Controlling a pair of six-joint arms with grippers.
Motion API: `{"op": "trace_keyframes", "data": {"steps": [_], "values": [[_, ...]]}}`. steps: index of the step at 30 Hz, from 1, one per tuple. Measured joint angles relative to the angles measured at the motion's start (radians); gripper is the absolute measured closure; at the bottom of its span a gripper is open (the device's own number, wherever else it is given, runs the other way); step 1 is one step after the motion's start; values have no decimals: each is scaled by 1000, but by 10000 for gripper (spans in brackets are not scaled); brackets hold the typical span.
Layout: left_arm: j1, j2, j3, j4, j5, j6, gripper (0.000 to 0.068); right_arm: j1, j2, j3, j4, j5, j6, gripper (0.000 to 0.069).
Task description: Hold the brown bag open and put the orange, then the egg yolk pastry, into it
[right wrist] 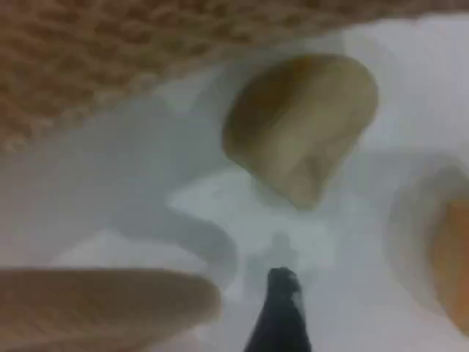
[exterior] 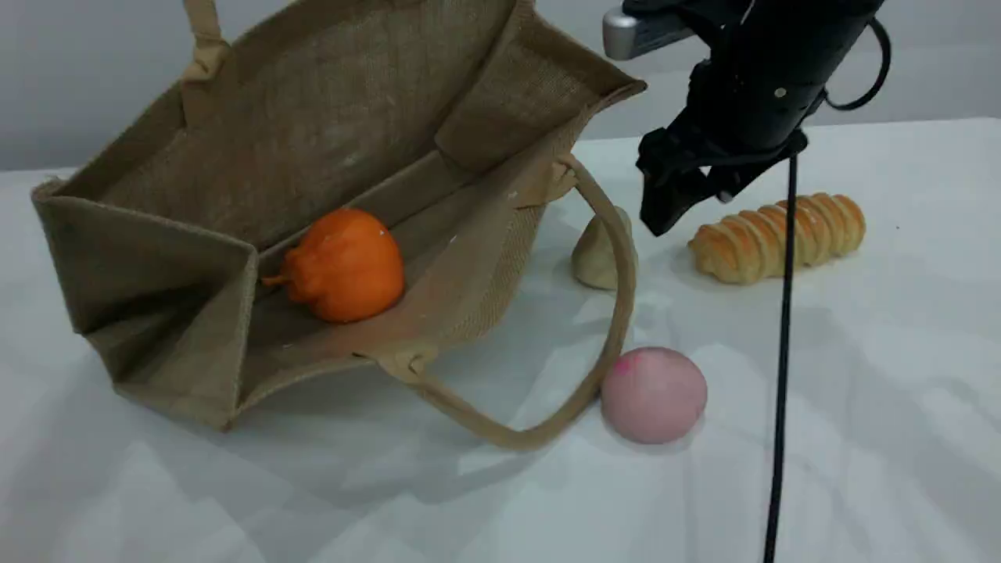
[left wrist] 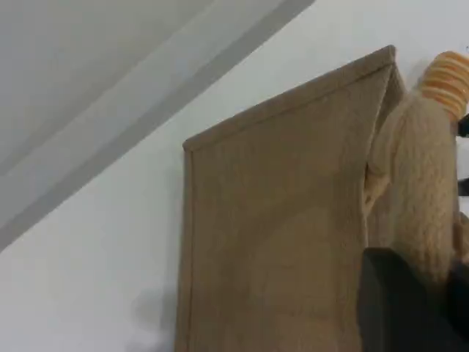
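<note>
The large tan-brown jute bag (exterior: 328, 156) lies tipped on the white desk (exterior: 860, 391) with its mouth facing the camera. Its far thick rope-like beige handle (left wrist: 421, 183) is drawn upward, and the left gripper (left wrist: 410, 301) is clamped shut on it, which lifts the upper wall and keeps the opening wide. The bright orange, knobby-necked fruit (exterior: 344, 266) already rests inside on the lower wall, so the first item is done.

The small pale cream dough-like egg yolk pastry (exterior: 596, 254) sits on the desk just beyond the bag's lower handle (exterior: 610, 328), between the bag and a long orange-striped bread roll (exterior: 778, 234). A smooth pink ball (exterior: 653, 395) lies nearer the camera. The right gripper (exterior: 665, 207) hangs to the right of the pastry with its jaws wide apart and empty, seemingly about to move in and take it.
</note>
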Motion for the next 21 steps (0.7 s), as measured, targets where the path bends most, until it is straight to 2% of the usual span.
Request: {"op": "trace_keyframes", "data": {"steps": [13, 17, 21], "values": [[1, 0, 0, 29, 0, -5, 596, 0, 33, 0, 498, -41, -431, 172], [1, 0, 0, 29, 0, -5, 596, 0, 43, 0, 586, -51, -513, 172], [1, 0, 0, 29, 0, -5, 596, 0, 77, -11, 599, -67, -527, 172]]}}
